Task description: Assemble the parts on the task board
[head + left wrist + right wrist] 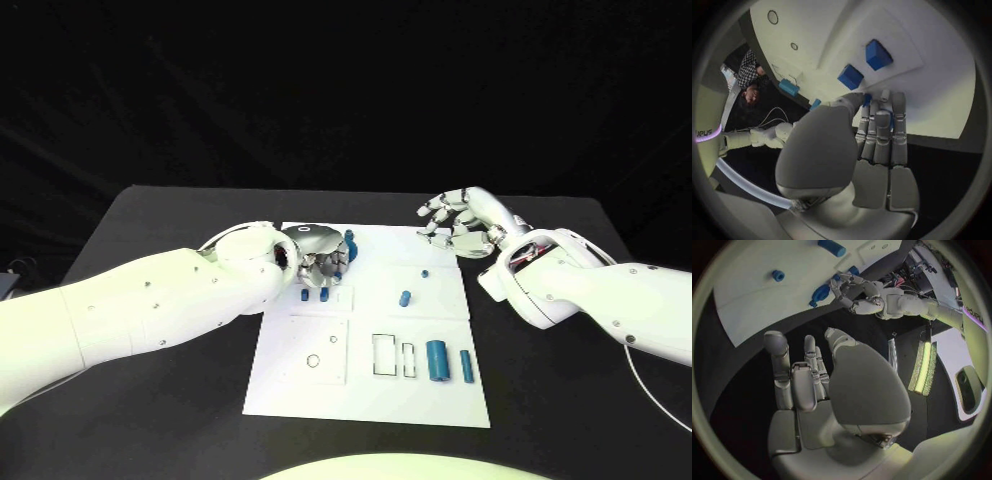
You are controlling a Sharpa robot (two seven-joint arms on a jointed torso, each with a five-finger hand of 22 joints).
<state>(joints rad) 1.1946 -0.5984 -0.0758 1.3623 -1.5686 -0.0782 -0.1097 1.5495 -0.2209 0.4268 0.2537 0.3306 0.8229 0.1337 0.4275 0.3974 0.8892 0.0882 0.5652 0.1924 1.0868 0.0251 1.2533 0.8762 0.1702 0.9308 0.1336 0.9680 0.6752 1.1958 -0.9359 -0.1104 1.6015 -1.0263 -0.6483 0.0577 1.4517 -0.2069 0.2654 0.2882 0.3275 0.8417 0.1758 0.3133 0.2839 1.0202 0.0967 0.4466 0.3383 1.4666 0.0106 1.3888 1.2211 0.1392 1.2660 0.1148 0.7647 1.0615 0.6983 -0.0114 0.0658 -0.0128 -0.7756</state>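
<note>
The white task board (368,395) lies in the middle of the table. My left hand (325,262) hovers over its far left corner, and a blue part (351,246) sits between its thumb and fingers; a sliver of that part (867,98) peeks out beside the thumb. Two small blue blocks (306,294) (326,293) stand just in front of that hand, seen again as blocks (877,54) (851,76). My right hand (462,222) floats past the board's far right corner, fingers spread, holding nothing.
Two blue cylinders (436,360) (467,364) lie at the board's near right beside rectangular slots (384,353). A short blue piece (405,297) and a tiny one (427,272) rest mid-board. Round holes (312,360) mark the near left panel.
</note>
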